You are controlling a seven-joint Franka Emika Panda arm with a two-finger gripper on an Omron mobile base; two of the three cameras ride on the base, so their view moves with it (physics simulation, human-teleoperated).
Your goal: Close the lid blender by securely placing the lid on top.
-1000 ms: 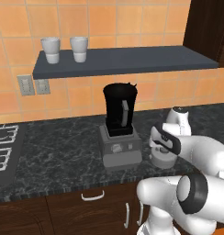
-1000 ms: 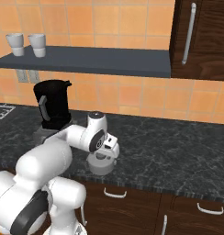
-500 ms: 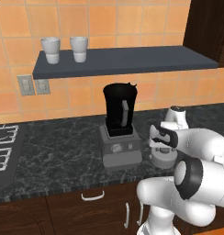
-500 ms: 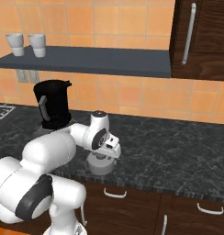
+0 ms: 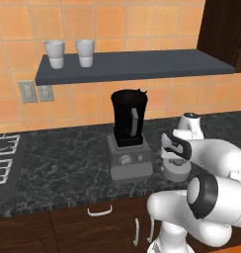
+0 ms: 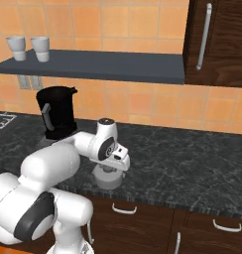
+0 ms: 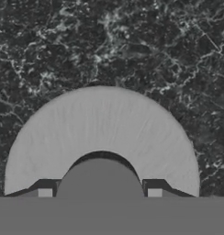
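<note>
While the lid [image 5: 176, 171] lies flat on the dark marbled table [image 5: 63, 173], just to the right of the blender [image 5: 128, 138] and a little nearer the front edge, the claw [image 5: 175, 159] is held directly above it, pointing straight down; in the right base view the lid [image 6: 108, 179] is seen as a pale grey disc under the white hand, and the claw [image 6: 111, 170] is largely hidden by the hand's body; in the hand view the lid [image 7: 102, 131] is spread wide across the lower half of the picture, its round knob [image 7: 101, 178] is seen at the bottom centre, and a fingertip [image 7: 44, 192] is seen on each side of that knob, so the claw [image 7: 99, 193] is set apart astride the knob; whether the pads are touching it cannot be told; the blender [image 6: 56, 115] is stood upright with its black tapered jar [image 5: 129, 117] uncovered at the top, on a boxy grey base [image 5: 129, 159] with a dial on its front; two white cups [image 5: 55, 53] are set side by side at the left end of a dark wall shelf [image 5: 137, 64] above the blender; a stove grate [image 5: 5, 158] is seen at the far left of the table, well apart from the blender; dark cabinet doors [image 6: 143, 223] are placed below the table.
</note>
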